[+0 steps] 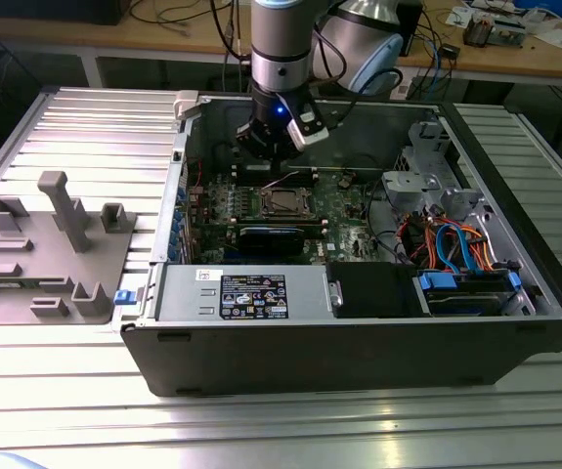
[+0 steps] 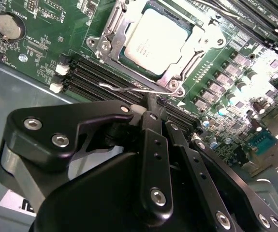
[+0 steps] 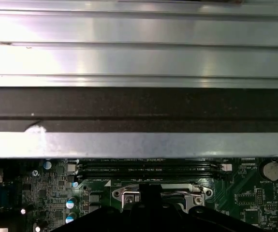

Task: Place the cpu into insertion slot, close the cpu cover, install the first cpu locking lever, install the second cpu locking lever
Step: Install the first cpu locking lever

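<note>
Black pincer (image 2: 151, 100) stood closed, tips at thin wire lever (image 2: 122, 88); silvery square cpu (image 2: 151, 41) sat under silvery framed cpu cover (image 2: 204, 43).

Computer case (image 1: 359, 342), grey fixture (image 1: 46, 254) on table (image 1: 261, 430)

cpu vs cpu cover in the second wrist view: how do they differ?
The cpu is a solid matte square; the cpu cover is an open frame. The cpu cover is larger and rings the cpu. Both are silvery metal and lie flat.
</note>
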Action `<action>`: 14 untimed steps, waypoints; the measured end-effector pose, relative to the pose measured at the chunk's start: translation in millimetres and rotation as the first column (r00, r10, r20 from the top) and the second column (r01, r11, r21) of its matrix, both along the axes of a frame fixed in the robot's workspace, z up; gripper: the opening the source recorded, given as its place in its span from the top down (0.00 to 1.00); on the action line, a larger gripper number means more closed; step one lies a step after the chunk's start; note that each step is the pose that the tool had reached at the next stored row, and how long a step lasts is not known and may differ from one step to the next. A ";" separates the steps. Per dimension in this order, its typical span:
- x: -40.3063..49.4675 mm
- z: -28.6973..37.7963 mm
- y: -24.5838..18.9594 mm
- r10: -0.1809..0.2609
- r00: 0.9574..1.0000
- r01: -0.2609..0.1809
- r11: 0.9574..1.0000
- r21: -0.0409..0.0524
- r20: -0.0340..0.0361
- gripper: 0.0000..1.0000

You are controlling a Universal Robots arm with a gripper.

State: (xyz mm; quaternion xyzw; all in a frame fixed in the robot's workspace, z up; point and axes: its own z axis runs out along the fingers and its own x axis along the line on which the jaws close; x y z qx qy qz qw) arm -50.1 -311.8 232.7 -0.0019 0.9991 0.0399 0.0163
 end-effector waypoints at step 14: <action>8.1 -5.5 7.5 0.016 1.000 -0.016 1.000 -0.002 0.000 0.89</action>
